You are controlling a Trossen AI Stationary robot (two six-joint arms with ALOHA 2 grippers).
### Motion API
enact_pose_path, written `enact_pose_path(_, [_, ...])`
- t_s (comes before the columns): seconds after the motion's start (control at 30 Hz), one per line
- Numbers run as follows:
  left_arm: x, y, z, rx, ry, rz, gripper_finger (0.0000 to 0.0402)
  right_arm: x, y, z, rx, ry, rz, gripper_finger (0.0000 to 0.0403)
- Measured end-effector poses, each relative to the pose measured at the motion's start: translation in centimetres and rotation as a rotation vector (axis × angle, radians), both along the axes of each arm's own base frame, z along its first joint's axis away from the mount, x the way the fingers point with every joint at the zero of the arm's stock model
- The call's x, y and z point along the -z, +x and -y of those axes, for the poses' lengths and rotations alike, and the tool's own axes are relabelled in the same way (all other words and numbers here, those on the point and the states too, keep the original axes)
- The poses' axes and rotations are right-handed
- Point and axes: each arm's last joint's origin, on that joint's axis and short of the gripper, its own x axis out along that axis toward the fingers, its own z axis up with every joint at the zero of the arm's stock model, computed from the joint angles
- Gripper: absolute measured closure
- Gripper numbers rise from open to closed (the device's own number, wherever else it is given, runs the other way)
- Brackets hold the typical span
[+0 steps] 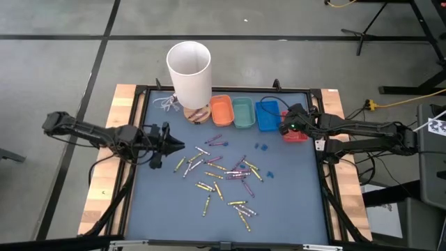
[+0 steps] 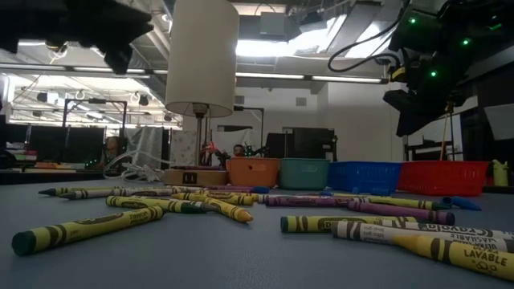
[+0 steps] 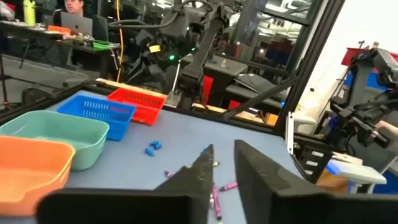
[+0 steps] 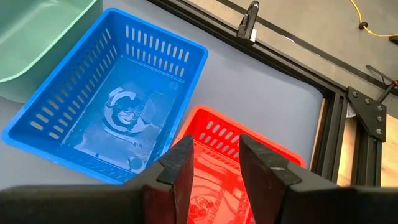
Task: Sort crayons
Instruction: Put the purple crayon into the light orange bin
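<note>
Right end effector [image 4: 214, 163] (empty) above red basket [image 4: 217, 134].

1. The red basket [image 4: 261, 163], under the right gripper [image 4: 216, 163], is looking like glossy slotted plastic.
2. The blue basket [image 4: 93, 112] beside it is showing the same perforated plastic.
3. The crayons [image 2: 76, 229], ahead of the left gripper [image 3: 222, 163], are wearing matt paper wrappers.
4. The mat [image 1: 286, 202] is looking smooth and matt.
5. The table edge [image 1: 104, 188] is showing bare wood.
6. The fingers [image 4: 264, 163] are appearing dull and dark.
</note>
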Motion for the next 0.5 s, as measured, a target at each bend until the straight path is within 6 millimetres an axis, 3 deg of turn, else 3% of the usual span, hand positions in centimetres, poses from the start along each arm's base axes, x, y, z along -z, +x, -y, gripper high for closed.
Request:
enact_pose_path(0.2, [-1.7,2.3,0.4,0.0,0.104,-0.041,0.0274,0.0,0.0,0.0,0.0,0.0,0.0,0.0276])
enact_pose_path(0.5, [-2.3,7.5,0.0,-0.165,0.268,-0.195,0.0264,0.0,0.0,0.0,0.0,0.0,0.001,0.0276])
